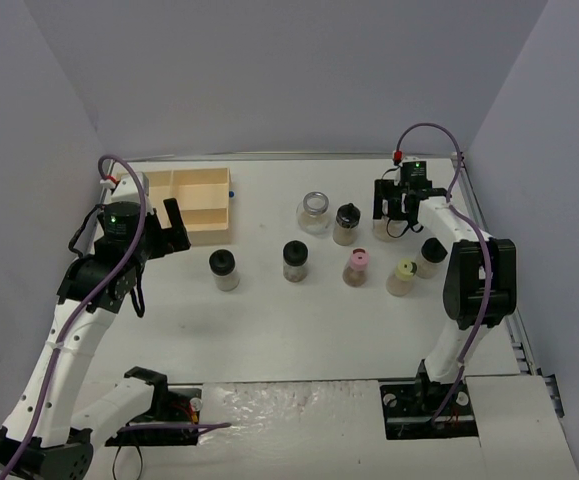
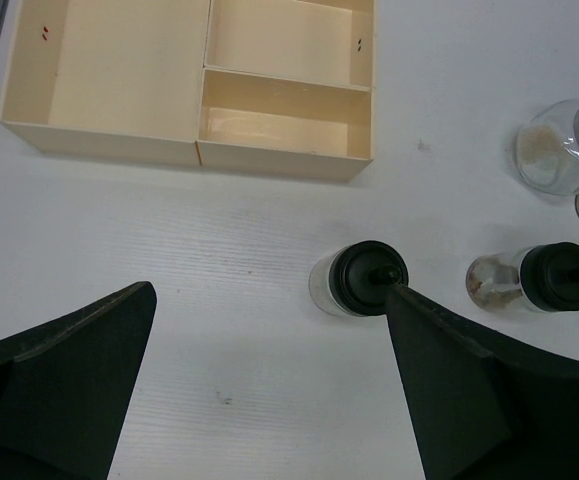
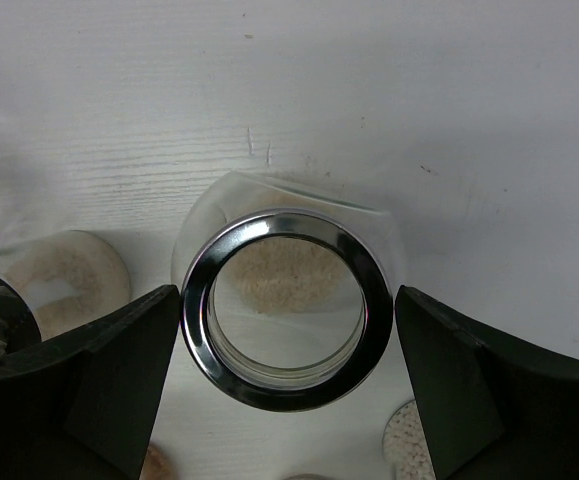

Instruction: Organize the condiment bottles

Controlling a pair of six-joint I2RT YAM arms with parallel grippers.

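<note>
Right pincer [image 3: 287, 330], spread, straddles the silver-rimmed jar [image 3: 287, 300] standing between its fingers; an off-centre squeeze on the slick round glass could skid it into the neighbouring jar [image 3: 69, 275] beside one finger.

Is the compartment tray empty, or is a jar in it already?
Empty: all three compartments of the tray show bare floors in the left wrist and top views.
</note>
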